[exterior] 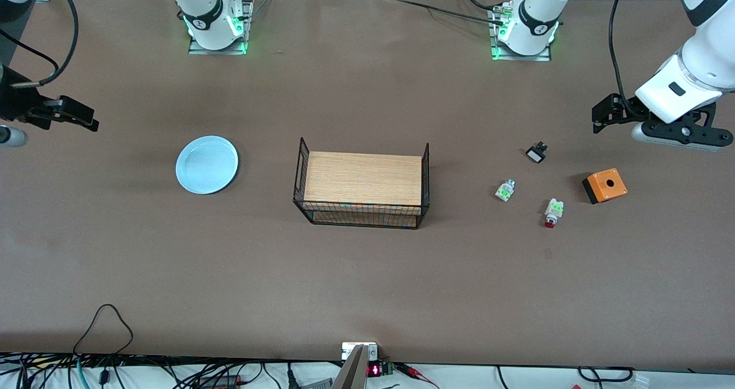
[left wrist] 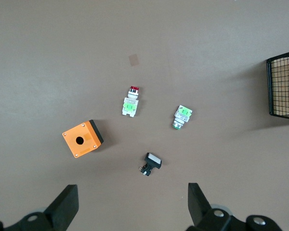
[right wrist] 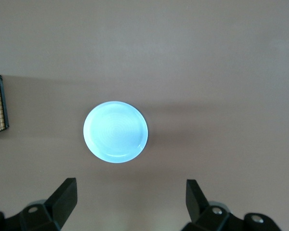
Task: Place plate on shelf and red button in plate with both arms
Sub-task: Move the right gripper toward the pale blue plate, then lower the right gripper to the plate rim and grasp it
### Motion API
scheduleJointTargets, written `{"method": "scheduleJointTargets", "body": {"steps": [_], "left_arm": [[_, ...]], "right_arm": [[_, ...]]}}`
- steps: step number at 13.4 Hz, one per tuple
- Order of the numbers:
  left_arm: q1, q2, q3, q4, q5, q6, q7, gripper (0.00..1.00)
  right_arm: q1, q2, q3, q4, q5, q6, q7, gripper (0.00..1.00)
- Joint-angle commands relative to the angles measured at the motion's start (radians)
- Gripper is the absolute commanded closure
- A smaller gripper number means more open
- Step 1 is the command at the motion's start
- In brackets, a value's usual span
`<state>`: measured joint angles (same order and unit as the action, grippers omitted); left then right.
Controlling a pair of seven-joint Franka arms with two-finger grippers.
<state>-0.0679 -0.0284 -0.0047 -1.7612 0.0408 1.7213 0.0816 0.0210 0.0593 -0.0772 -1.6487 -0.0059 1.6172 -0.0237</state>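
Plate [exterior: 207, 164] first: it lies flat on the table [exterior: 367, 285] toward my right arm's end, well apart from the wire rack [exterior: 362, 186] with its wooden shelf at the middle. My right gripper [right wrist: 130, 202] hangs over the table beside it, fingers spread wide and empty, so I judge it is set up to come down on the rim. An orange box [exterior: 604, 185] sits toward my left arm's end. Nearby lies the red button [exterior: 553, 212], on its side, red cap toward the front camera, between the box and a green-capped button [exterior: 505, 190]. A black-and-white part [exterior: 536, 153] lies farther off. My left gripper [left wrist: 132, 204] waits above these, wide open, holding nothing.
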Motion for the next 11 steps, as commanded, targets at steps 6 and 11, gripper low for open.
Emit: {"method": "scheduleJointTargets", "body": {"steps": [6, 11], "left_arm": [[0.0, 0.018, 0.0, 0.034, 0.021, -0.037, 0.004, 0.0], [-0.001, 0.021, 0.0, 0.034, 0.022, -0.037, 0.004, 0.0]], "right_arm": [[0.046, 0.142, 0.001, -0.271, -0.017, 0.37, 0.013, 0.0], [0.042, 0.237, -0.003, -0.357, -0.006, 0.449, 0.033, 0.0]]}}
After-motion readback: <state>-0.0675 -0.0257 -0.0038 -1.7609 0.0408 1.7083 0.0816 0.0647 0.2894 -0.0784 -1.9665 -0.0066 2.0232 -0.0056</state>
